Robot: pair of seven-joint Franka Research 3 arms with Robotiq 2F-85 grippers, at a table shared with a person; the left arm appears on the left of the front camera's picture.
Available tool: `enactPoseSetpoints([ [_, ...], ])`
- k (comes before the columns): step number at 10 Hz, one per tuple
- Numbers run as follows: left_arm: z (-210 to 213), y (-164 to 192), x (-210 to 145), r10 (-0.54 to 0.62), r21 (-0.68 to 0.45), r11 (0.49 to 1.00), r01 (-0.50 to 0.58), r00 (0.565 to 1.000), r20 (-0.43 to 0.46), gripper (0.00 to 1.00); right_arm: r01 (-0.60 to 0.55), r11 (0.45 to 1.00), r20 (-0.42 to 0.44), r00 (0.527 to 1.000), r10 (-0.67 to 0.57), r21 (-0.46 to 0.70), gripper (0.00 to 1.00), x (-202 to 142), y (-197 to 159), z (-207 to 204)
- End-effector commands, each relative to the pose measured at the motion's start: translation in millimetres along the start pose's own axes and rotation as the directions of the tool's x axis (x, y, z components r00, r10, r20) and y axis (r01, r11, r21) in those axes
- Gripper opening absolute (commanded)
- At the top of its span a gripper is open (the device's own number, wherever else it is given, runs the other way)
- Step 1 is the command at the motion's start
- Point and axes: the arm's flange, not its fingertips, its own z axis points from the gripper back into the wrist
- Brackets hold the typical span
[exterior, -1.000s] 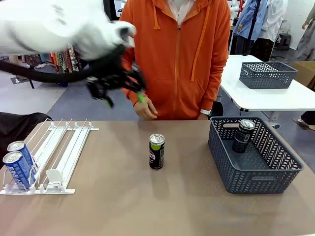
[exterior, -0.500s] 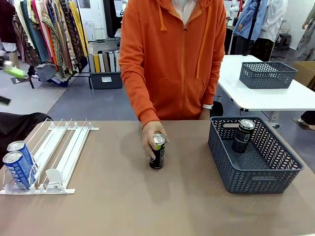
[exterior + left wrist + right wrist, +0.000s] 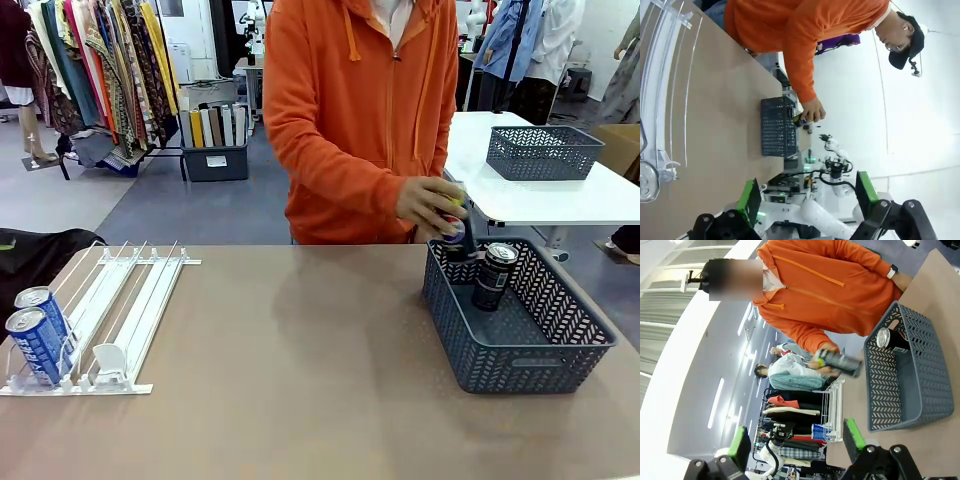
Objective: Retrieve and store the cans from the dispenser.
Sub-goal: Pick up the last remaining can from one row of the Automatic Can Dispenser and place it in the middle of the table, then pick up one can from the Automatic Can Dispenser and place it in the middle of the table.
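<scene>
The white dispenser (image 3: 140,300) lies at the table's left with two blue cans (image 3: 38,330) at its near end. A person's hand (image 3: 432,200) holds a black can (image 3: 458,222) over the far left corner of the dark grey basket (image 3: 500,370), where another black can (image 3: 495,277) stands. In the left wrist view my left gripper (image 3: 807,195) is open and holds nothing, with the dispenser (image 3: 659,115) and a can top (image 3: 646,180) at the left edge. My right gripper (image 3: 797,440) is open too, off the table, looking at the basket (image 3: 920,390) and the held can (image 3: 840,361).
A second grey basket (image 3: 543,152) sits on a white table at the back right. A dark bag (image 3: 30,255) lies beyond the table's left edge. Clothes racks stand at the back left. The person stands at the table's far edge, leaning right.
My left arm swung away to the left, out of the front view. The person picked up the black can from the table's middle and carried it right, over the basket.
</scene>
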Motion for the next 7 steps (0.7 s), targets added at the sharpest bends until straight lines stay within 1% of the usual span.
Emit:
enactPoseSetpoints([
  [1,4.1,-28.3,-0.7,-0.051,0.053,0.997,0.051,0.999,-0.017,1.00,-0.010,1.000,0.009,1.000,0.010,0.019,1.00,3.5,3.8,-2.0],
  [7,4.1,-28.3,-0.7,-0.051,0.053,0.997,0.051,0.999,-0.017,1.00,-0.010,1.000,0.009,1.000,0.010,0.019,1.00,3.5,3.8,-2.0],
])
